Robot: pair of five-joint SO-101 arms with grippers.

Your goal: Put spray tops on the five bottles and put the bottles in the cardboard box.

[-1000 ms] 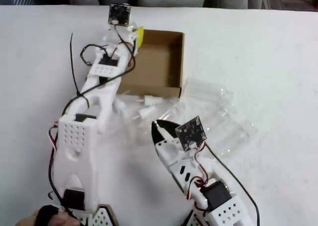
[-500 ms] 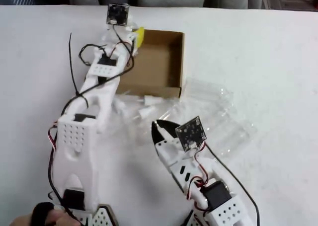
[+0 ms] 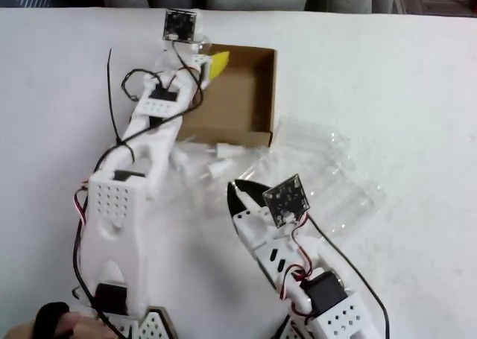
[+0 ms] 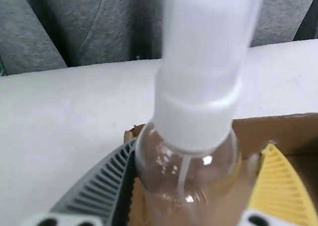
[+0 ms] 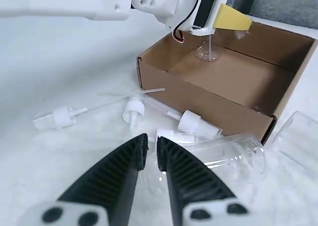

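Observation:
My left gripper (image 4: 186, 186) is open around a clear bottle (image 4: 184, 161) that carries a white spray top (image 4: 203, 72), standing between its grey and yellow fingers. In the high view this gripper (image 3: 205, 59) is over the far left corner of the cardboard box (image 3: 238, 93). The right wrist view shows the bottle (image 5: 208, 49) standing upright on the box (image 5: 233, 82) floor. My right gripper (image 5: 149, 151) is shut and holds nothing; it is low over the table in front of the box, near a lying clear bottle (image 5: 223, 154).
Loose spray tops (image 5: 59, 116) (image 5: 134, 109) (image 5: 198, 124) lie along the box's front wall. Several clear bottles (image 3: 320, 168) lie to the right of the box and of the right arm (image 3: 276, 227). The table's far right is bare.
My left gripper has opened around the bottle, so its yellow finger now reaches over the box interior. The right arm has not moved.

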